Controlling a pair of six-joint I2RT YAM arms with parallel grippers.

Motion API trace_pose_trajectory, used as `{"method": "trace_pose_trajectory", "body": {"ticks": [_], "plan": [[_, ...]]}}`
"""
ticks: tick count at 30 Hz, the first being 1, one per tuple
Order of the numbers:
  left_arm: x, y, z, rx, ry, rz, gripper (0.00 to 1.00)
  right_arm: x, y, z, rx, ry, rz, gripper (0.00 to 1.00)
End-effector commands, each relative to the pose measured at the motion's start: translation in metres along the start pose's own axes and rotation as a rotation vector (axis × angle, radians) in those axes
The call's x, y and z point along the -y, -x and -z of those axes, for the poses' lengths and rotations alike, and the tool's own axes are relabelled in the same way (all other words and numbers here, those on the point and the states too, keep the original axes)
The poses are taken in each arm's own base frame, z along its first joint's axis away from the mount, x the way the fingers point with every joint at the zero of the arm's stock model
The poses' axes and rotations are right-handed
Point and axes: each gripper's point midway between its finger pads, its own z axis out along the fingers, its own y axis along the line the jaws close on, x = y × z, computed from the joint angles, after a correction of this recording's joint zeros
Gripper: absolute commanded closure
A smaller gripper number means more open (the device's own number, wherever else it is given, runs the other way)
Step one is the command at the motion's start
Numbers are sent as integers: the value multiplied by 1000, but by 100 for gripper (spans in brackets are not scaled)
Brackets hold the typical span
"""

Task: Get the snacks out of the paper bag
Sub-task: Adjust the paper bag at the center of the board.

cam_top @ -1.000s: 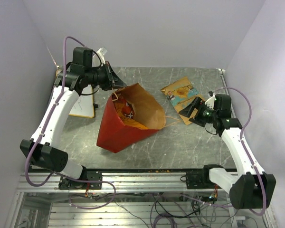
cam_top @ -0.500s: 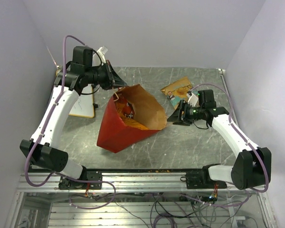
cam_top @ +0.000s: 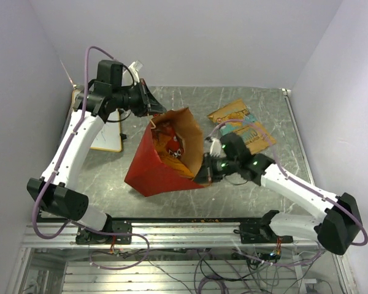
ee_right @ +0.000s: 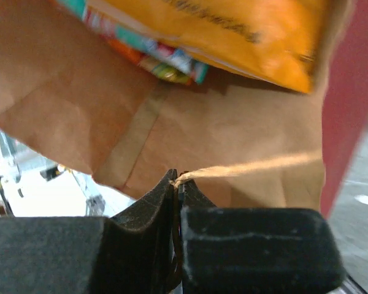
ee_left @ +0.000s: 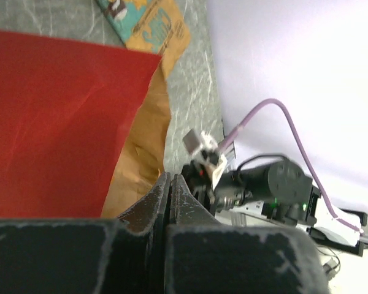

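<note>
Left claw clamped paper bag far rim, pinch point barely visible; right claw pinched bag handle. Snacks inside mostly hidden by bag wall.

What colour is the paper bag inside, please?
Brown; the right wrist view shows the paper bag best.

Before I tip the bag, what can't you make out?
Number of foil packets in the large red paper bag: top view, its walls hide the bottom.
Orange foil packet: right wrist view, cut by top edge, print blurred.
What the left end effector pinches: left wrist view, own fingers cover it.
</note>
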Motion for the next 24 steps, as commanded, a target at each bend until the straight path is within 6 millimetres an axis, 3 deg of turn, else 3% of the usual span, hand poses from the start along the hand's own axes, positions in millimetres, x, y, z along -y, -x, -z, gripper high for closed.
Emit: {"method": "trace_pose_trajectory", "body": {"ticks": [1, 4, 7, 10, 15, 17, 21, 24], "plan": [[12, -23, 9, -43, -59, 17, 93, -48, -20, -35, 67, 47, 54, 97], [11, -26, 12, -40, -44, 18, 93, -61, -43, -57, 43, 40, 79, 96], [9, -31, 13, -47, -39, 20, 93, -51, -53, -61, 21, -42, 97, 92], [3, -39, 14, -57, -24, 48, 93, -29, -49, -41, 51, -174, 131, 80], [-2, -46, 17, -51, -11, 82, 93, 13, -36, 7, 153, -408, 226, 48], [-10, -45, 19, -36, 41, 80, 93, 21, -29, 25, 185, -468, 278, 36], [-11, -42, 24, 19, 64, 67, 93, 14, -5, 52, 253, -521, 419, 18], [-4, -38, 26, 56, 29, 70, 93, -9, 23, 67, 335, -515, 529, 10]]}}
